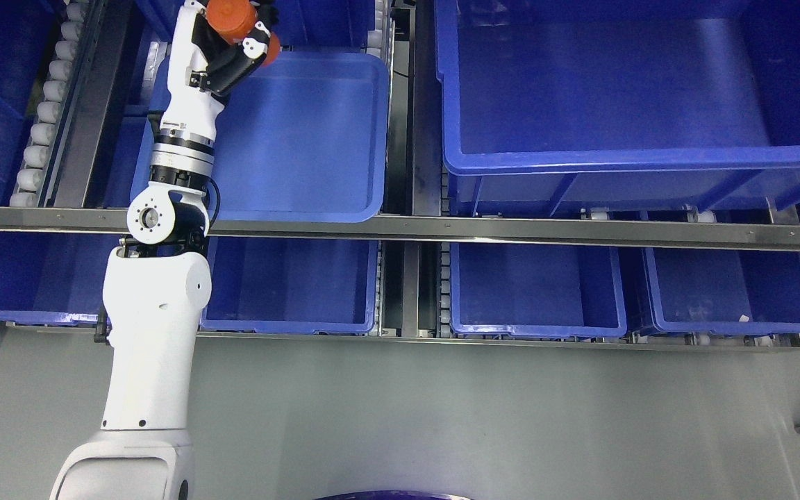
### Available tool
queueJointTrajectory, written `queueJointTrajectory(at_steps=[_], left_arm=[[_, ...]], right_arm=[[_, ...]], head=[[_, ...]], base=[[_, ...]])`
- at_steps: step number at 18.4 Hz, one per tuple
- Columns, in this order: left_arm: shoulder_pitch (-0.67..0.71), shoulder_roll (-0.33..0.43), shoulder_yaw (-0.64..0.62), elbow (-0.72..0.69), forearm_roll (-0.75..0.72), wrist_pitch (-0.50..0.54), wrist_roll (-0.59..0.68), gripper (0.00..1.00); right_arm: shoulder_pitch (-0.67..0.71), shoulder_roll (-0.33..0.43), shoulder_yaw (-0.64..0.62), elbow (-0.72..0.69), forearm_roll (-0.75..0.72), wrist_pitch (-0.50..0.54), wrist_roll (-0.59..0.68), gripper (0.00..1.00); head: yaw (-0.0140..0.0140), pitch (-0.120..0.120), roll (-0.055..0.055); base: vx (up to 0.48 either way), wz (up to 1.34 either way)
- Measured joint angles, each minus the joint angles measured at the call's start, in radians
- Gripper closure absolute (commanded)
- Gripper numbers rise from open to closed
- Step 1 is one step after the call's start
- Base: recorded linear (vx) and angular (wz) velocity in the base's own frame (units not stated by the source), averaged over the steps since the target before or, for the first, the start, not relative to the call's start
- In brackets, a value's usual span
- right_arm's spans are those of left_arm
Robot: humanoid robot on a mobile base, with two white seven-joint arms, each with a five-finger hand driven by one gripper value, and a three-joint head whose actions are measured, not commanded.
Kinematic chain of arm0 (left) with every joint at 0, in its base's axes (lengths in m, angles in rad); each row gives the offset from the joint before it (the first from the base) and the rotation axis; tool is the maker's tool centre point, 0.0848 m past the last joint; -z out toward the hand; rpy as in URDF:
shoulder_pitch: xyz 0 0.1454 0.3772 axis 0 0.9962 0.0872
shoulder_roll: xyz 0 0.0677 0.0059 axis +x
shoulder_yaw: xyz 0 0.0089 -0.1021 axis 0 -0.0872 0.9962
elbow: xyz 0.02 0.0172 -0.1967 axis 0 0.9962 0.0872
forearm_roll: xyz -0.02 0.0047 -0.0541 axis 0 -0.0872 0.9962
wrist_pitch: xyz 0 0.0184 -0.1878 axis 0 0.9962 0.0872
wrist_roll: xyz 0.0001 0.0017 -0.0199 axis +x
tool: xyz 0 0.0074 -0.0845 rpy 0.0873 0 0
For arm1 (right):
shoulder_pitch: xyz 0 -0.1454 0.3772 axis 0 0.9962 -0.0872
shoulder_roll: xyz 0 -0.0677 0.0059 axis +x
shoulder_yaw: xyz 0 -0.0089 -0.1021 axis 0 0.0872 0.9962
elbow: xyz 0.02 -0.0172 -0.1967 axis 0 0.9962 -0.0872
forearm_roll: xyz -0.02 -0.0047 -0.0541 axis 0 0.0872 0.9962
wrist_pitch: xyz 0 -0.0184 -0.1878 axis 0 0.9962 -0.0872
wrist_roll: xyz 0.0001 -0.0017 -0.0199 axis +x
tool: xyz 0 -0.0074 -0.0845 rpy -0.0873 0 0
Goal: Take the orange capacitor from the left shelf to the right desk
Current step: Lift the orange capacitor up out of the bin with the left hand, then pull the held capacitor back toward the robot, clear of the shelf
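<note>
My left arm comes up from the lower left and reaches over the shelf rail into the upper left blue bin (303, 139). The orange round piece at the top edge of the view is part of my left wrist; my left fingers are out of view. A second orange piece (273, 50) shows just beside it. The wrist sits over the bin's far left corner. My right arm does not show.
A large blue bin (615, 90) fills the upper right. A metal rail (511, 229) crosses the view. Below it stand several smaller blue bins (532, 292). White rollers (42, 111) line the far left. Grey floor (442, 417) lies below.
</note>
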Motion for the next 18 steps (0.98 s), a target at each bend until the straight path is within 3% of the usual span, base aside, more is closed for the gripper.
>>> queueJointTrajectory(at_steps=[18], left_arm=[[0.089, -0.008, -0.042, -0.174, 0.055, -0.169, -0.007, 0.98]], right_arm=[[0.000, 0.000, 0.000, 0.000, 0.000, 0.000, 0.000, 0.00]], head=[[0.0000, 0.000, 0.000]], base=[[0.000, 0.00]])
